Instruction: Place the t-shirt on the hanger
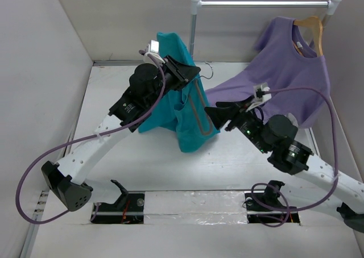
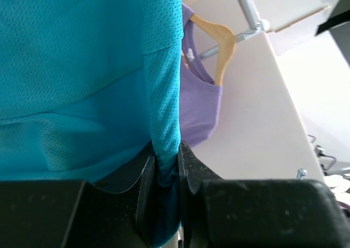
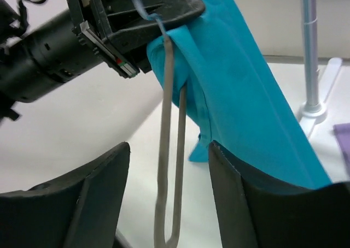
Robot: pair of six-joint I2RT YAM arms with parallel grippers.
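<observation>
My left gripper [image 1: 189, 74] is raised above the table and shut on a fold of the teal t-shirt [image 1: 181, 113], which hangs down from it; the pinch shows in the left wrist view [image 2: 167, 159]. The thin grey hanger [image 1: 200, 115] hangs edge-on from the same grip, beside the shirt's front. My right gripper [image 1: 215, 117] is open, with the hanger's lower loop [image 3: 169, 177] between its fingers [image 3: 104, 193], not touching them. The teal cloth [image 3: 246, 95] hangs just behind that loop. The left gripper also shows in the right wrist view [image 3: 136, 18].
A lilac-purple t-shirt [image 1: 287, 70] hangs on a wooden hanger [image 1: 311, 26] from a clothes rail [image 1: 261, 4] at the back right, its hem draped on the table. The rail's left post [image 1: 193, 33] stands just behind the teal shirt. White walls enclose the table.
</observation>
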